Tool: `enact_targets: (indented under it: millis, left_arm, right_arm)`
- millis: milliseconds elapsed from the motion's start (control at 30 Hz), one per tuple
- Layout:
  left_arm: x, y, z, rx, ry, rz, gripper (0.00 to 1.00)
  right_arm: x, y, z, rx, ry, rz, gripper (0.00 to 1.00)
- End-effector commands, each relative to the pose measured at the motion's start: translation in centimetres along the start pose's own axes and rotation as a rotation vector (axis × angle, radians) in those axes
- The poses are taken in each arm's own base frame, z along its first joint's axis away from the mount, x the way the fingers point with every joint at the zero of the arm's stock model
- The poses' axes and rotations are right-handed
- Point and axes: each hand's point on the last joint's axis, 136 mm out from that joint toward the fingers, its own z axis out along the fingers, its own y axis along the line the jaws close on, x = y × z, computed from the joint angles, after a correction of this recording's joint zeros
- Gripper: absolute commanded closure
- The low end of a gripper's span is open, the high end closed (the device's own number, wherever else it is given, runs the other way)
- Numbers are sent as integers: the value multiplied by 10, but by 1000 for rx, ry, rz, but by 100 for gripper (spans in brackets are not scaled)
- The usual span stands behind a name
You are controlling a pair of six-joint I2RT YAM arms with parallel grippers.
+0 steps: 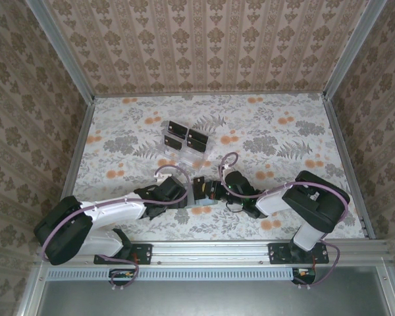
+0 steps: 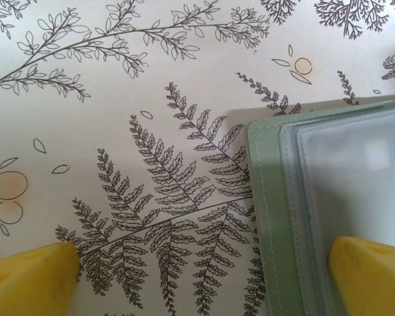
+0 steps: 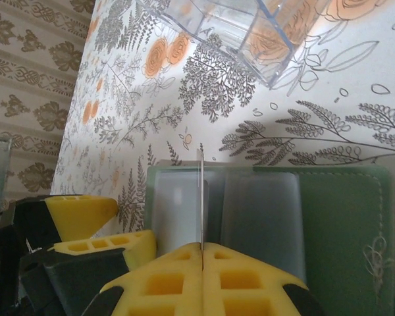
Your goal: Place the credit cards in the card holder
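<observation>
Jaws: left gripper (image 2: 201, 276) spread wide; right gripper (image 3: 202, 253) pressed together on one thin upright sheet (image 3: 201, 197), card or pocket leaf cannot be told.
One flat grey-green stitched card holder (image 3: 342, 230) lies open at 6 o'clock on the fern-printed table (image 1: 283, 138), with the left gripper at its 9 o'clock and the right at 3. One clear plastic slotted rack (image 1: 184, 150) at its 12 o'clock carries four small black rectangular credit cards (image 1: 198, 136).

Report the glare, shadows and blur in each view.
Top external: even, soft light, faint shadows. Left wrist: the card holder shows pale glare on its clear sleeve, the yellow fingertips blur. Right wrist: past the right gripper, shut on a credit card, shadow darkens the cloth; the clear rack catches highlights.
</observation>
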Motion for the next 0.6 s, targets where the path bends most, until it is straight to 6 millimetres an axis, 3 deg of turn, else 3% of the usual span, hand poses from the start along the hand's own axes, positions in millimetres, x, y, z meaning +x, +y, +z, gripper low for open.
enact_targets:
  millis: [0, 567]
  left_arm:
    - [42, 38, 5, -130, 135, 56, 0]
    - [43, 38, 5, -131, 139, 59, 0]
  right_arm:
    - [1, -4, -2, -2, -9, 5, 100]
    - [9, -15, -4, 6, -2, 16, 100]
